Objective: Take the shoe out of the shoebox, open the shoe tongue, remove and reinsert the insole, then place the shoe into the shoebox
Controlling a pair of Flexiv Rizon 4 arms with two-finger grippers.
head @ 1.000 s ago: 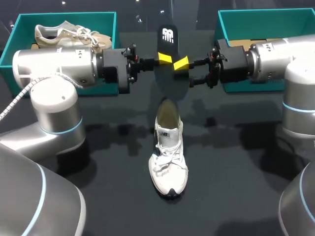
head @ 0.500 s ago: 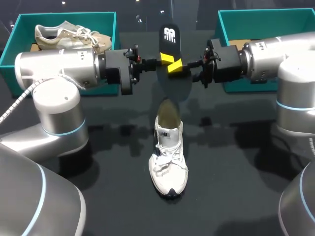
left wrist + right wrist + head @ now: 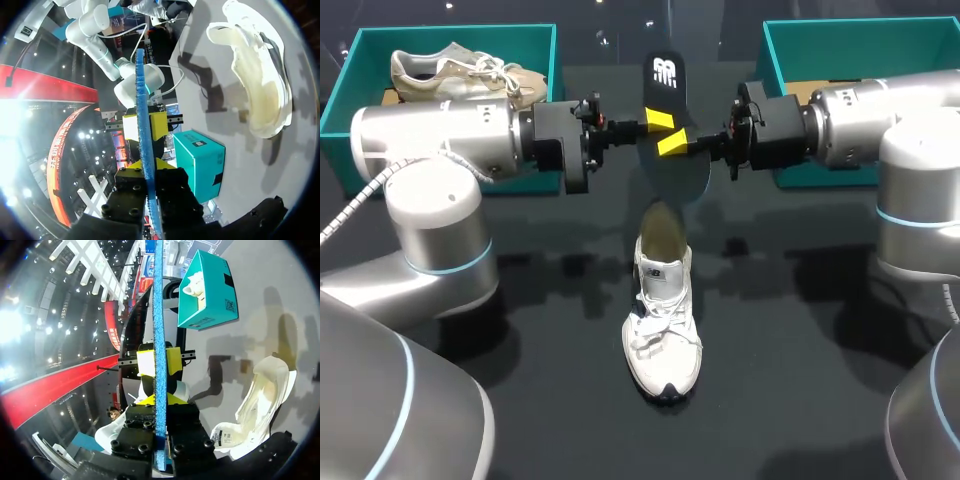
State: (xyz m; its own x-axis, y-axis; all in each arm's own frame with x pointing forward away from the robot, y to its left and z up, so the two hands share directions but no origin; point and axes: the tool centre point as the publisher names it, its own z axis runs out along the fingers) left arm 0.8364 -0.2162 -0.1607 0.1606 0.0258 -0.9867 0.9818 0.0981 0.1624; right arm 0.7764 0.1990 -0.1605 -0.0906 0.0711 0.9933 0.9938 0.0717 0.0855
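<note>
The left gripper and right gripper are both clamped on the upright insole at upper centre, its white logo showing and its lower end lost against the dark table, above the white shoe at mid-frame.

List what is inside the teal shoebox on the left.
A beige shoe with white laces lies in the left shoebox, and something brown shows beside it. The left arm covers the box's near part, so anything lying there is hidden.
</note>
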